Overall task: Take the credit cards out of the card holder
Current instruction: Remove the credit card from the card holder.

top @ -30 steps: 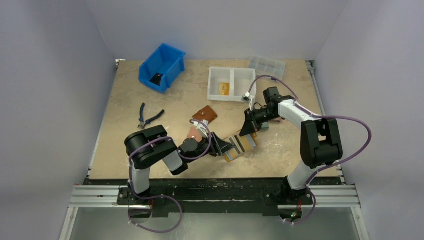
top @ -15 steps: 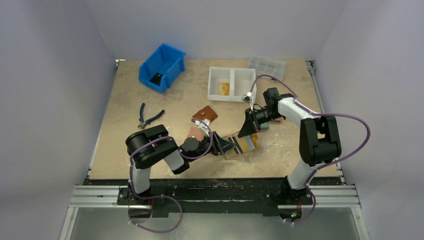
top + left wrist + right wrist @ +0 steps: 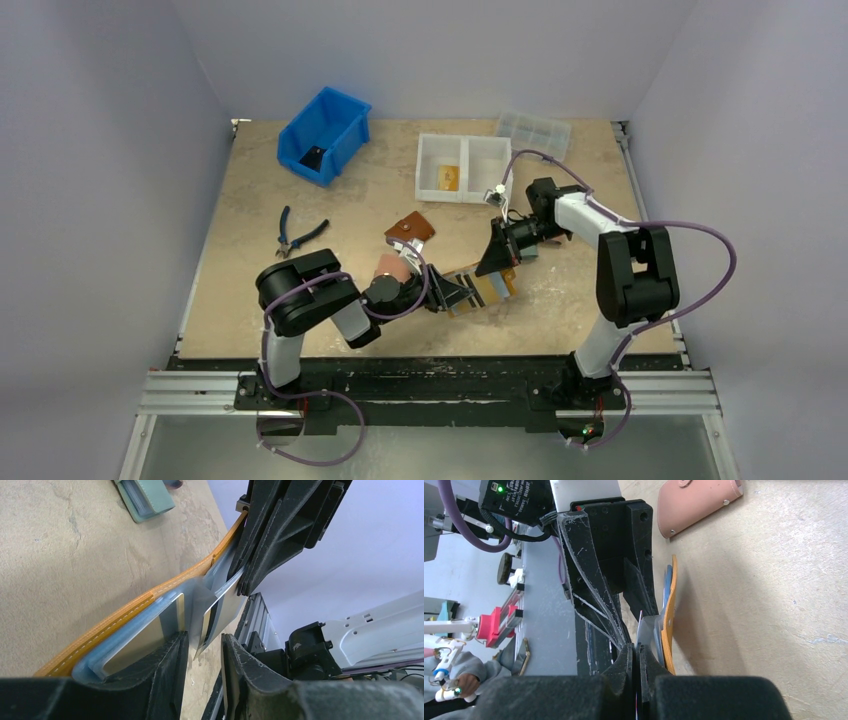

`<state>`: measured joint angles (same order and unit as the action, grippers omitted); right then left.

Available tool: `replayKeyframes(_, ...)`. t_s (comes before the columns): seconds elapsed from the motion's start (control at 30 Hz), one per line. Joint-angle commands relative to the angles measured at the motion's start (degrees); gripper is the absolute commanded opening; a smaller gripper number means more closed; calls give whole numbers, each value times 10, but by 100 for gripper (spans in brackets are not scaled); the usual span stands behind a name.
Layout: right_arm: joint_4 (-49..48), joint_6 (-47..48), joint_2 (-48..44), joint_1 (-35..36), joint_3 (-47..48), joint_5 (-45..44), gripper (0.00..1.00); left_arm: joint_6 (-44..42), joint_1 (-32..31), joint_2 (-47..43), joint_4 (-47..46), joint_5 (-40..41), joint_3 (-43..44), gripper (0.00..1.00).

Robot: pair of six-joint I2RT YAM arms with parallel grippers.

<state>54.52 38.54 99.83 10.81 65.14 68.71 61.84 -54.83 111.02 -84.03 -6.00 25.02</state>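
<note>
Overhead, pale lilac walls (image 3: 110,150) box in a mottled beige desk (image 3: 300,190). Near its front middle the mustard, stitched leather card holder (image 3: 488,290) lies open, showing bluish plastic sleeves. The right fingers (image 3: 629,660) are pressed together on a thin pale credit card (image 3: 222,592). The left fingers (image 3: 175,652) stand narrowly apart around a sleeve edge.

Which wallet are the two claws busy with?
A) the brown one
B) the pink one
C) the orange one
C: the left claw and right claw meet at the orange holder, while the pink wallet and brown wallet lie off to the side.
</note>
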Motion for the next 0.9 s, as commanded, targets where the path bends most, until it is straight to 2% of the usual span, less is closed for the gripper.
replayKeyframes(0.0,32,18,4,0,22,42,0,-22,-2,9,-133,-2,9,33)
replayKeyframes(0.7,42,31,18,1,24,35,0,-38,-5,7,-179,-12,12,28)
replayKeyframes(0.8,42,32,18,0,24,35,0,-37,-5,9,-178,-12,14,22)
replayKeyframes(0.87,43,32,18,1,24,35,0,-37,-5,12,-178,-15,17,11)
